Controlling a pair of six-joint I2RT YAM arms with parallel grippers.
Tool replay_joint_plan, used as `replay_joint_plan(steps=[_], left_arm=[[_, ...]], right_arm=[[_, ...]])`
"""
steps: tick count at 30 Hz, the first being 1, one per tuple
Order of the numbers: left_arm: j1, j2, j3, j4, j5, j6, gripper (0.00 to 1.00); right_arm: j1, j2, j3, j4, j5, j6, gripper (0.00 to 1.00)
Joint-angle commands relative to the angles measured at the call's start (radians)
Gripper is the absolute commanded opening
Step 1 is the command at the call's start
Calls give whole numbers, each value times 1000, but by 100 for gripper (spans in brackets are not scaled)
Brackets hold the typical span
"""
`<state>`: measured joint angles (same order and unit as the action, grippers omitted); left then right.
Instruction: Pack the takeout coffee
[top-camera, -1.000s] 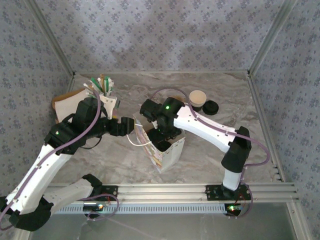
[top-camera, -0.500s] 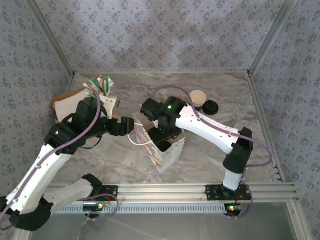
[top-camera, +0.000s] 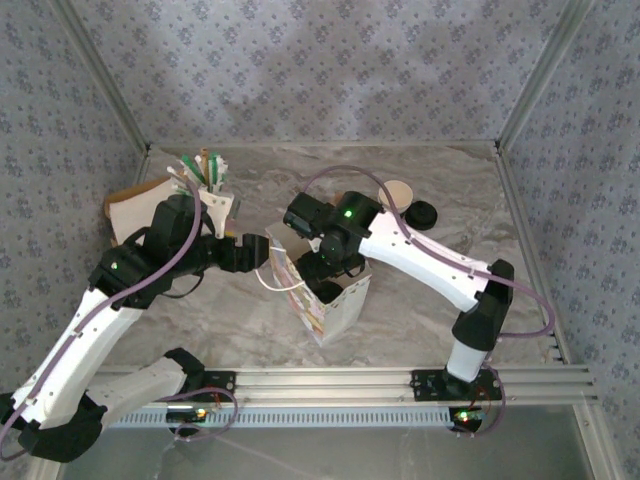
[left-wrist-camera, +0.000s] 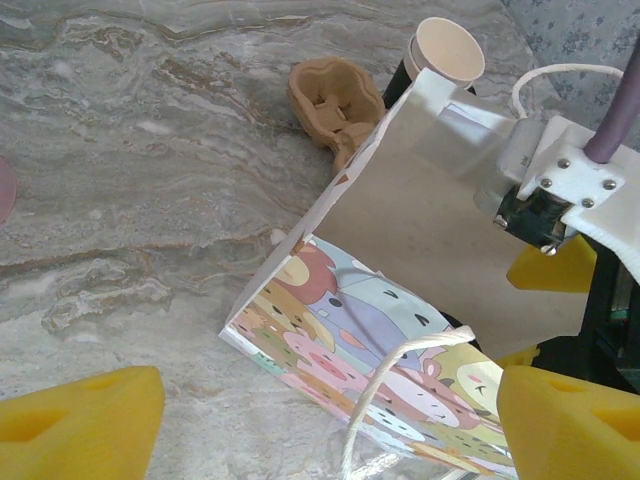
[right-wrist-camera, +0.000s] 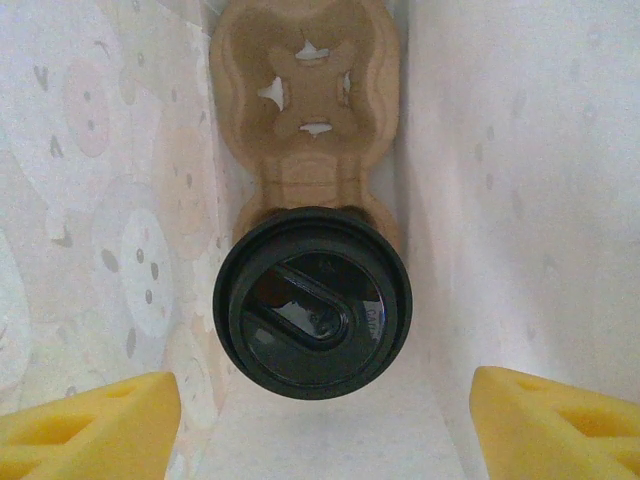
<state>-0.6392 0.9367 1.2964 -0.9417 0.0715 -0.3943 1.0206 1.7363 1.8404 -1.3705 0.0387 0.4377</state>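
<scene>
The left jaws stand wide open. Between their yellow foam pads lie the cartoon-printed side of a white paper bag and its white cord handle. The right jaws reach down inside that bag, also open and touching nothing. Straight below them, midway between the pads, stands the takeout coffee, a small cup showing its round black plastic lid. It is seated in the nearer pocket of a brown moulded-pulp cup carrier. Beyond the bag, an open cream paper cup stands on the marbled table.
</scene>
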Motion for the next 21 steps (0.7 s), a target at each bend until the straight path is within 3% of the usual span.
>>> replay_joint_plan(steps=[1, 21], left_arm=[[7, -18, 39, 14, 27, -9, 87], [7, -41, 83, 32, 78, -24, 91]], right_arm=[[9, -41, 33, -21, 26, 19, 78], [32, -132, 30, 54, 53, 21, 79]])
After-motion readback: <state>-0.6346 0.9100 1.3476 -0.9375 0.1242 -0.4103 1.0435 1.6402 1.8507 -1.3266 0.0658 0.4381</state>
